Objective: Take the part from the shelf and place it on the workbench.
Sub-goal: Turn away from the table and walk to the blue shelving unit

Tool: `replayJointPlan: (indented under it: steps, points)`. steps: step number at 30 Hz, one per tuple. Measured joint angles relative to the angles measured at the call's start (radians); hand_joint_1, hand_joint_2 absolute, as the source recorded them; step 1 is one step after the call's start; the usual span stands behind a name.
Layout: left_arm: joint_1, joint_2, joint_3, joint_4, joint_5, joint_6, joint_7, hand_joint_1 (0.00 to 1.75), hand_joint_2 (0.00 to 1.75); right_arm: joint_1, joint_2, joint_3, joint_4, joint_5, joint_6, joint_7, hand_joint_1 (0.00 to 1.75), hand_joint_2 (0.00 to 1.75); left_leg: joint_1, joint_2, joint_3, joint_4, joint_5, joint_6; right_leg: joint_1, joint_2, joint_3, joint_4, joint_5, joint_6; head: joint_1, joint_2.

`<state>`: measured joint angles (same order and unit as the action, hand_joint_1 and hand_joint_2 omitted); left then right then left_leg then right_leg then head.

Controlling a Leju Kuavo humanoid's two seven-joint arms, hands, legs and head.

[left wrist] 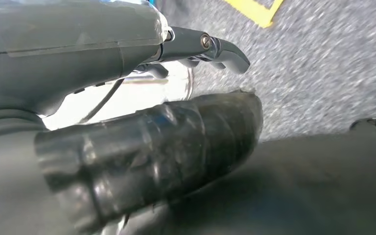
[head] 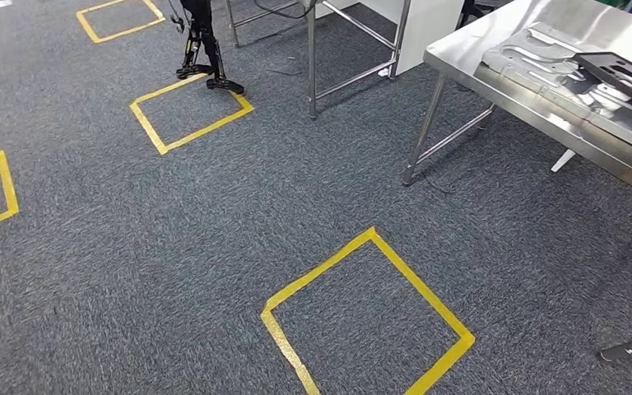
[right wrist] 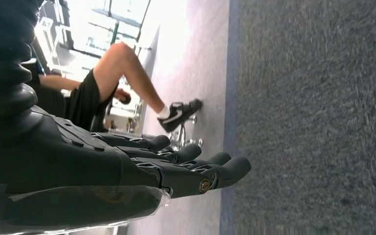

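The steel workbench [head: 469, 51] stands at the right in the head view. On it lies a pressed silver sheet-metal part [head: 541, 59], and a dark flat frame [head: 625, 76] rests over the part's right end. My left hand [left wrist: 142, 122] hangs over the grey carpet, its dark fingers [left wrist: 220, 49] stretched out and apart from the taped thumb, with nothing between them. My right hand [right wrist: 166, 166] also hangs by the carpet, its fingers [right wrist: 225, 169] extended side by side and holding nothing.
Yellow tape squares mark the carpet, the nearest one [head: 370, 321] just ahead. A steel frame on legs [head: 313, 58] stands at the back centre. Another robot's dark legs [head: 202, 49] stand by a far square. A seated person [right wrist: 122, 78] is in the right wrist view.
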<state>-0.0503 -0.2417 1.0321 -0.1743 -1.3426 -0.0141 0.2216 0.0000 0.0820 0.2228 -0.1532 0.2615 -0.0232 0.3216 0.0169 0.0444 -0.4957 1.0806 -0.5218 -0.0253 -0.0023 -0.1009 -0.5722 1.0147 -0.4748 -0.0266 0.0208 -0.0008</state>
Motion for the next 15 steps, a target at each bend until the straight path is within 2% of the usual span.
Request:
replayJointPlan:
  steps: [1, 2, 3, 4, 5, 6, 7, 8, 9, 10, 11, 12, 13, 15]
  points:
    - [-0.001, 0.000, 0.000, 0.000, 0.000, 0.000, 0.001, 0.00, 0.00, -0.001, 0.000, 0.000, 0.000, 0.001, -0.001, 0.000, 0.00, 1.75, -0.004, 0.014, 0.046, -0.066, -0.010, 0.007, 0.000, -0.010, -0.004, 0.004, 0.006, 0.006, 0.000, 0.000]
    - [-0.001, 0.000, -0.001, 0.000, 0.000, -0.001, 0.001, 0.00, 0.00, -0.001, 0.001, 0.000, 0.000, 0.002, -0.002, 0.001, 0.00, 1.75, -0.010, 0.020, 0.071, -0.109, -0.019, 0.015, -0.002, -0.021, -0.007, 0.005, 0.013, 0.012, 0.001, 0.000]
    - [0.000, 0.000, -0.001, 0.000, -0.001, -0.001, 0.001, 0.00, 0.00, -0.002, 0.002, 0.000, 0.000, 0.002, -0.003, 0.001, 0.00, 1.75, -0.015, 0.014, 0.071, -0.128, -0.019, 0.023, -0.004, -0.031, -0.008, 0.005, 0.021, 0.019, 0.001, 0.000]
    - [0.001, 0.000, -0.001, 0.000, -0.001, -0.001, 0.002, 0.00, 0.00, -0.003, 0.002, 0.000, 0.000, 0.002, -0.004, 0.002, 0.00, 1.75, -0.015, 0.007, 0.063, -0.132, -0.009, 0.033, -0.008, -0.027, -0.009, 0.005, 0.022, 0.026, 0.001, 0.000]
    - [0.002, 0.000, -0.002, 0.000, -0.001, -0.001, 0.002, 0.00, 0.00, -0.004, 0.003, 0.000, 0.000, 0.002, -0.005, 0.002, 0.00, 1.75, -0.014, 0.000, 0.056, -0.138, 0.001, 0.042, -0.010, -0.007, -0.012, 0.013, 0.011, 0.032, 0.001, 0.000]
    - [0.001, 0.000, -0.002, 0.000, -0.002, -0.001, 0.002, 0.00, 0.00, -0.004, 0.004, 0.000, 0.000, 0.002, -0.006, 0.002, 0.00, 1.75, -0.012, -0.007, 0.048, -0.142, 0.012, 0.052, -0.012, 0.022, -0.021, 0.036, -0.017, 0.037, 0.002, 0.000]
    - [0.001, 0.000, -0.002, 0.000, -0.002, -0.001, 0.003, 0.00, 0.00, -0.002, 0.003, 0.000, 0.000, 0.002, -0.006, 0.002, 0.00, 1.75, -0.011, -0.014, 0.037, -0.143, 0.023, 0.061, -0.013, 0.057, -0.035, 0.080, -0.061, 0.039, 0.002, 0.000]
    - [0.000, 0.000, -0.002, 0.000, -0.003, -0.001, 0.003, 0.00, 0.00, -0.001, 0.003, 0.000, 0.000, 0.001, -0.006, 0.002, 0.00, 1.75, -0.013, -0.022, 0.023, -0.139, 0.031, 0.068, -0.013, 0.082, -0.052, 0.139, -0.109, 0.039, 0.002, 0.000]
    - [0.000, 0.000, -0.003, 0.000, -0.004, -0.001, 0.003, 0.00, 0.00, 0.001, 0.003, 0.000, 0.000, 0.001, -0.006, 0.002, 0.00, 1.75, -0.014, -0.032, 0.008, -0.133, 0.040, 0.071, -0.013, 0.094, -0.069, 0.203, -0.148, 0.038, 0.002, 0.000]
    - [-0.001, 0.000, -0.003, 0.000, -0.005, -0.002, 0.003, 0.00, 0.00, 0.002, 0.003, 0.000, 0.000, 0.001, -0.006, 0.002, 0.00, 1.75, -0.016, -0.043, -0.009, -0.125, 0.047, 0.072, -0.013, 0.099, -0.079, 0.251, -0.168, 0.038, 0.002, 0.000]
    - [0.000, 0.000, -0.004, 0.000, -0.006, -0.002, 0.003, 0.00, 0.00, 0.001, 0.003, 0.000, 0.000, 0.001, -0.006, 0.001, 0.00, 1.75, -0.016, -0.055, -0.026, -0.116, 0.055, 0.070, -0.014, 0.100, -0.073, 0.269, -0.165, 0.039, 0.002, 0.000]
    - [0.000, 0.000, -0.004, 0.000, -0.007, -0.003, 0.003, 0.00, 0.00, 0.001, 0.003, 0.000, 0.000, 0.001, -0.006, 0.001, 0.00, 1.75, -0.015, -0.068, -0.044, -0.105, 0.061, 0.067, -0.015, 0.102, -0.051, 0.251, -0.145, 0.039, 0.002, 0.000]
    - [0.000, 0.000, -0.004, 0.000, -0.007, -0.003, 0.003, 0.00, 0.00, 0.001, 0.003, 0.000, 0.000, 0.001, -0.006, 0.000, 0.00, 1.75, -0.013, -0.081, -0.062, -0.093, 0.065, 0.063, -0.018, 0.109, -0.011, 0.198, -0.116, 0.040, 0.002, 0.000]
    - [0.000, 0.000, -0.004, 0.000, -0.008, -0.003, 0.003, 0.00, 0.00, 0.002, 0.004, 0.000, 0.000, 0.001, -0.008, -0.001, 0.00, 1.75, -0.012, -0.104, -0.095, -0.067, 0.072, 0.053, -0.024, 0.152, 0.067, 0.074, -0.090, 0.041, 0.001, 0.000]
